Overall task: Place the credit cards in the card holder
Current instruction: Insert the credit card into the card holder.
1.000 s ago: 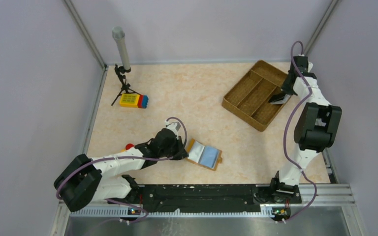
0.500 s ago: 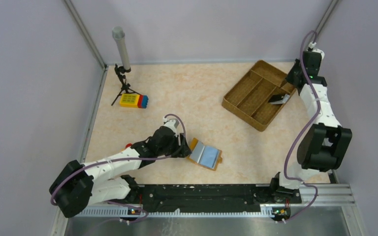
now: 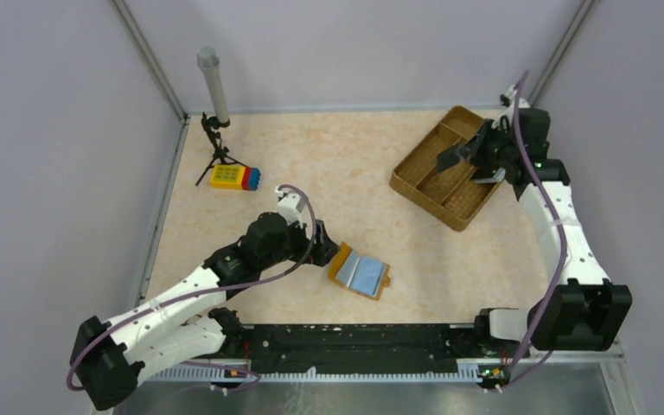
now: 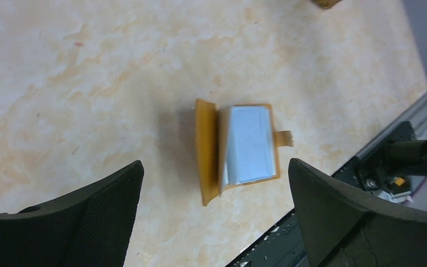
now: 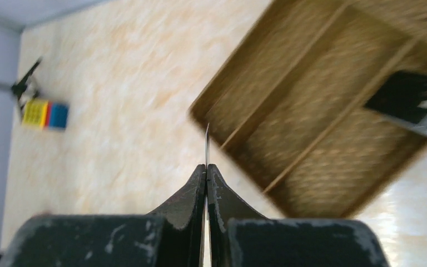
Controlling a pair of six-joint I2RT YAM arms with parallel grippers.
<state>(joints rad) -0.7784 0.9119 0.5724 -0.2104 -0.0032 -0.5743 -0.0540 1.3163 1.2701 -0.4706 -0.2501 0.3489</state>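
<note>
White links (image 3: 169,301), black joints (image 3: 266,235), and purple cables (image 3: 563,252) throughout.

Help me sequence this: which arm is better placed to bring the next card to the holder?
Right. The right gripper is shut on a thin card over the tray; the left gripper stands open and empty by the open card holder.

Card holder (image 3: 359,271) lies open on table (image 3: 346,164), lower centre of the top view; no card seen in it. Tray (image 3: 424,169) at upper right, a card (image 5: 408,97) in one compartment. Right pincer (image 5: 206,167) above tray, another card (image 5: 206,142) pinched edge-on. Block (image 3: 234,177) upper left, tripod (image 3: 216,151) just behind it.
</note>
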